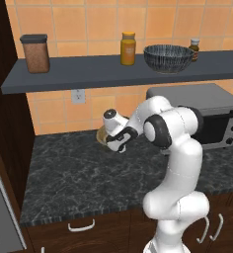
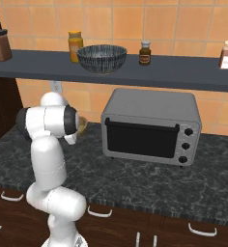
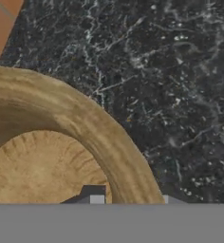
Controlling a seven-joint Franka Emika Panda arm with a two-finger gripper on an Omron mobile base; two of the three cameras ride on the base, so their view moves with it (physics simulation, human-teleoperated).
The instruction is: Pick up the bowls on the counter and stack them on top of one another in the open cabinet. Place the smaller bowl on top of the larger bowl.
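- Reaching low over the black bench [image 1: 79, 173], near the back wall; hand bent down at the small tan bowl [image 3: 47, 156]; fingers [image 3: 97, 199] only just poking up at the lower edge of the hand view, one tip inside the bowl, the other outside its rim
- Straddling the rim, by the look of it; cannot tell whether clenched on it or loose
- Sitting on the bench, the tan bowl [image 1: 102, 136], mostly hidden behind the hand in the left base view; a sliver of it peeking past the arm [image 2: 81, 124] in the right base view, left of the toaster oven [image 2: 149, 126]
- Resting up on the long grey shelf [image 1: 89, 71], the wide grey striped bowl [image 1: 168, 58]; upright, between an orange jar [image 1: 128, 48] and a small dark bottle [image 1: 194, 49]
- Standing at the shelf's left end, a brown canister [image 1: 35, 53]; well apart from the bowl
- Standing far right on the shelf, a pale spice shaker [image 2: 226, 54]
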